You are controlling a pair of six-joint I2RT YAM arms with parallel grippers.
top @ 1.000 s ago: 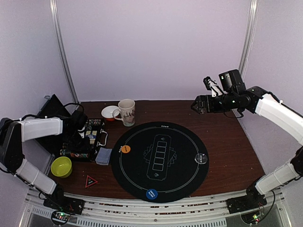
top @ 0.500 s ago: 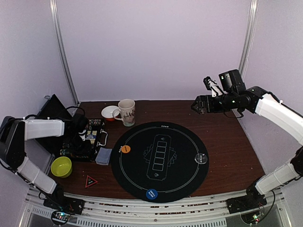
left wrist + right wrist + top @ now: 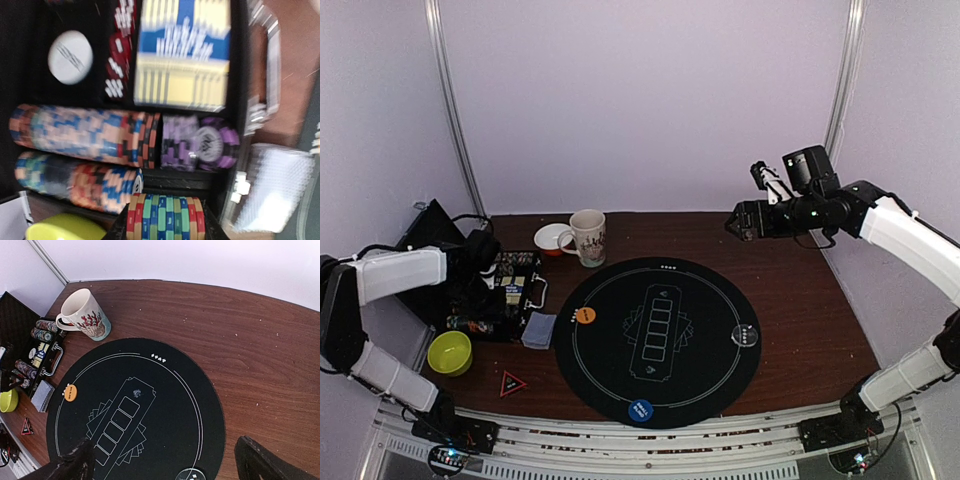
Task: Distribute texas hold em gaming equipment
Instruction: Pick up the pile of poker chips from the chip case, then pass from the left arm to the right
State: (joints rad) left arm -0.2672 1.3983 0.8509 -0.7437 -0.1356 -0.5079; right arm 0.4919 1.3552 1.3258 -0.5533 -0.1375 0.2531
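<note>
From above, the left gripper (image 3: pixel 485 287) is hanging over the black chip case (image 3: pixel 512 300) at the left edge of the desk (image 3: pixel 810 290), and the right gripper (image 3: pixel 735 222) is hovering high near the far right corner. At the left wrist, the jaws are pinching a short striped chip stack (image 3: pixel 165 216) — narrow, above the case's rows. At the right wrist, the fingers (image 3: pixel 267 462) are gaping wide over the round mat (image 3: pixel 165 390).

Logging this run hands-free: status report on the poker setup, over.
Left gripper shut on a chip stack over the open case. Right gripper open, raised beyond the mat, far right. Card deck and mug by its left edge.
</note>
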